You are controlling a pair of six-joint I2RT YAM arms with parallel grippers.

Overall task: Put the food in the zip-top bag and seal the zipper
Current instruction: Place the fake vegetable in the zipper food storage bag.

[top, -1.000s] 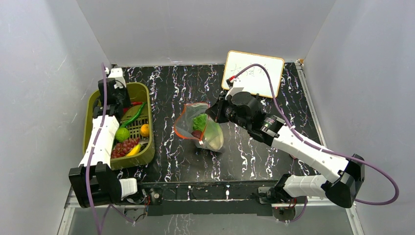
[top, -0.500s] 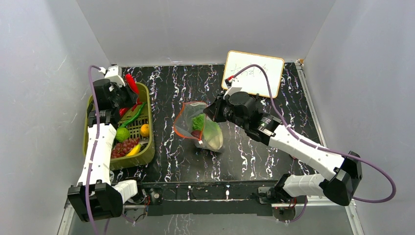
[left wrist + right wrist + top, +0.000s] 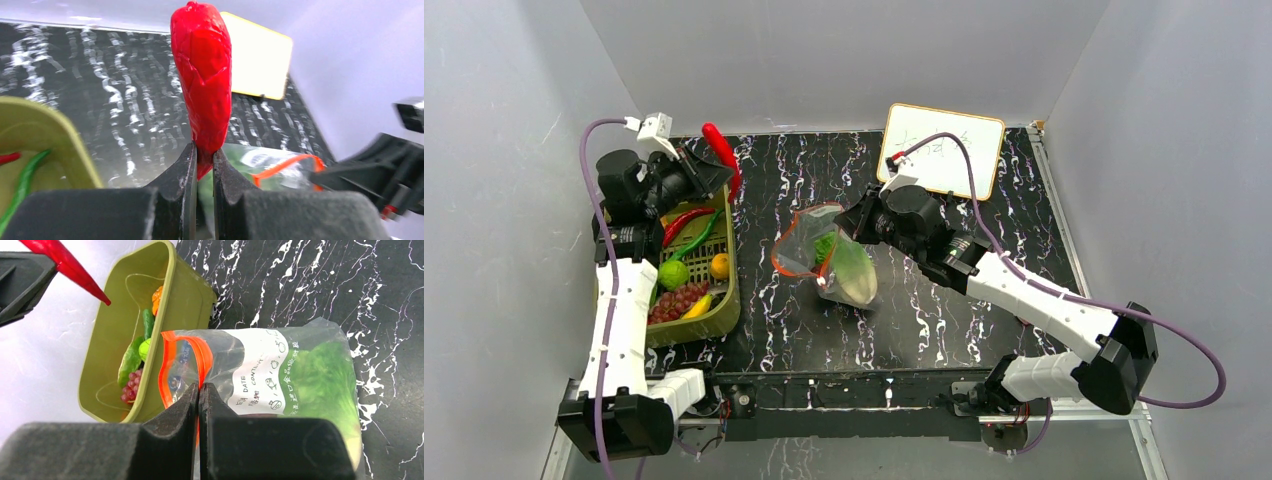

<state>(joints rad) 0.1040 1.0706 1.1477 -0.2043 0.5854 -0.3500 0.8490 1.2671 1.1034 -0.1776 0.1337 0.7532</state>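
My left gripper (image 3: 725,186) (image 3: 203,157) is shut on a red toy pepper (image 3: 720,150) (image 3: 204,75), held in the air above the basket's far right corner. The clear zip-top bag (image 3: 844,270) (image 3: 280,375) lies mid-table with green leafy cabbage (image 3: 832,247) (image 3: 325,380) inside. Its red-orange zipper (image 3: 786,255) (image 3: 166,372) rings the mouth, which gapes to the left. My right gripper (image 3: 850,222) (image 3: 199,388) is shut on the zipper strip at the upper lip and holds it up. More food lies in the basket: grapes (image 3: 679,300), a lime (image 3: 674,273), an orange (image 3: 719,265).
The olive-green basket (image 3: 721,318) (image 3: 112,330) stands at the left, also holding a red chili (image 3: 686,218), a green pepper (image 3: 700,236) and a banana (image 3: 700,306). A whiteboard (image 3: 944,148) lies at the back right. Grey walls close in the black marbled table (image 3: 944,320).
My left arm has lifted the red pepper out of the basket and swung it up and rightward. My right gripper has drawn the bag's mouth slightly left and wider.
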